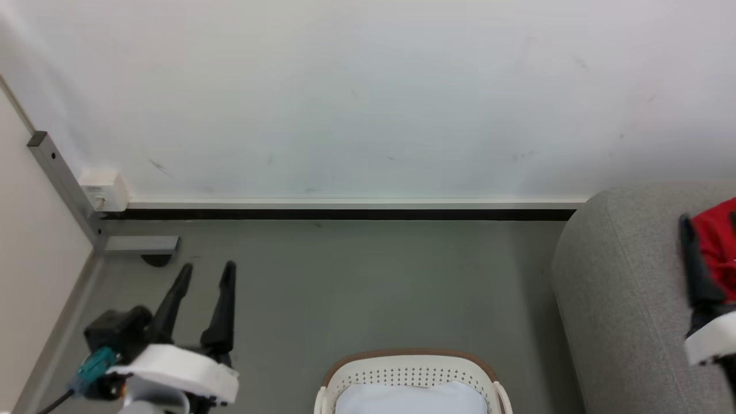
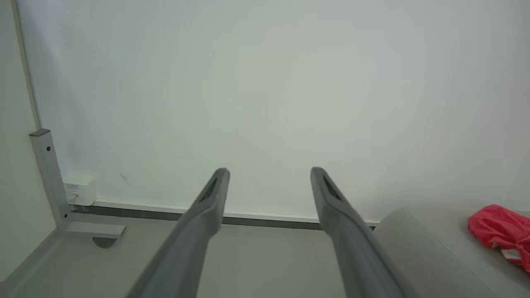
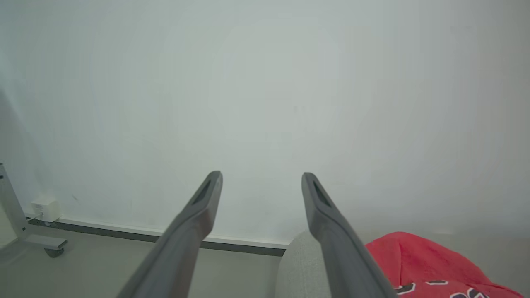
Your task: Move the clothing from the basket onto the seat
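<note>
Head view: where's the clothing?
– Soft red jersey garment [image 1: 716, 241] on the large grey woven-fabric sofa [image 1: 621, 276], right; small white garment [image 1: 411, 399] in the rounded cream perforated plastic basket [image 1: 411, 371], near centre.
– Grippers?
– Your left gripper [image 1: 208, 266] and right gripper [image 3: 261, 174] are both spread wide, empty. Lower one straight in and pinch the white cloth mid-bulge.
</note>
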Robot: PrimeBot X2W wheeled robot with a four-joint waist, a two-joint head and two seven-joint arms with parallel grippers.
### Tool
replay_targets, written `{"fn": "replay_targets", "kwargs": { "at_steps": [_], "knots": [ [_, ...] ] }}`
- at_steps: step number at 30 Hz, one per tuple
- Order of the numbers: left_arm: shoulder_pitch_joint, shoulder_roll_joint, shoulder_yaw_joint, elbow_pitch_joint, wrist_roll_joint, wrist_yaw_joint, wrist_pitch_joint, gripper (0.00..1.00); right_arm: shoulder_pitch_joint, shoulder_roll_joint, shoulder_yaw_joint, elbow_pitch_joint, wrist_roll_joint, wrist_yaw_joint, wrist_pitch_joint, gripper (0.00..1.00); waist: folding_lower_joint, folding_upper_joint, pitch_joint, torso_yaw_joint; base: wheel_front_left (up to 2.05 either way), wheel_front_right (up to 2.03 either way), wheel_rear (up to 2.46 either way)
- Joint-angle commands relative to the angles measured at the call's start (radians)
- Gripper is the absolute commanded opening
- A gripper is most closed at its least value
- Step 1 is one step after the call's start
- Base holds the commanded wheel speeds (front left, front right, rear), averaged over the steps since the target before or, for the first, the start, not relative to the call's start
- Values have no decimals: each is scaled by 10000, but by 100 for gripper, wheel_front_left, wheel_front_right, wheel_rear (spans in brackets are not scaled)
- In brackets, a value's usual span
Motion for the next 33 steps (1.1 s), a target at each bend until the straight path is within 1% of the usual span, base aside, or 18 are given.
{"fn": "replay_targets", "kwargs": {
  "at_steps": [1, 4, 7, 11, 14, 16, 18, 21, 25, 33],
  "knots": [
    [428, -160, 314, -98, 158, 50, -2, 100, 431, 309, 28, -102, -136, -26, -347, 100, 3, 0, -51, 79, 0, 0, 0],
    [1138, -415, 955, 14, 531, 131, -3, 100, 1081, 1031, 49, -90, -250, -26, -1108, 100, 3, 0, -111, 130, 0, 0, 0],
    [1641, -735, 1475, 184, 938, 49, -3, 100, 1690, 1657, -33, 136, -260, -25, -1969, 100, 3, 0, -178, 178, 0, 0, 0],
    [2300, -1312, 2159, 276, 1624, -269, -3, 100, 2315, 2073, 261, 456, -834, -25, -2596, 100, 3, 0, -240, 160, 0, 0, 0],
    [2649, -1749, 2648, 211, 2217, -532, -3, 100, 2592, 2403, 437, 671, -1165, -25, -2732, 100, 3, 0, -241, 59, 0, 0, 0],
    [2856, -1953, 2945, 293, 2704, -768, -3, 100, 2661, 2567, 501, 531, -1259, -25, -2733, 100, 3, 0, -223, 25, 0, 0, 0],
    [2965, -2238, 3223, 268, 3138, -998, -3, 100, 2819, 2614, 823, 499, -1326, -25, -2731, 100, 3, 0, -219, 5, 0, 0, 0],
    [3145, -2600, 3691, 294, 3624, -1322, -3, 100, 2903, 2672, 769, 395, -1321, -28, -2734, 100, 3, 0, -249, -40, 0, 0, 0],
    [3206, -2945, 4146, 463, 4035, -1680, -3, 100, 2883, 2743, 907, 390, -1281, -26, -2736, 100, 3, 0, -299, -66, 0, 0, 0],
    [3060, -3224, 4601, 706, 4542, -2056, -3, 100, 2843, 2752, 1033, 441, -1211, -26, -2738, 100, 3, 0, -356, -62, 0, 0, 0]
  ]
}}
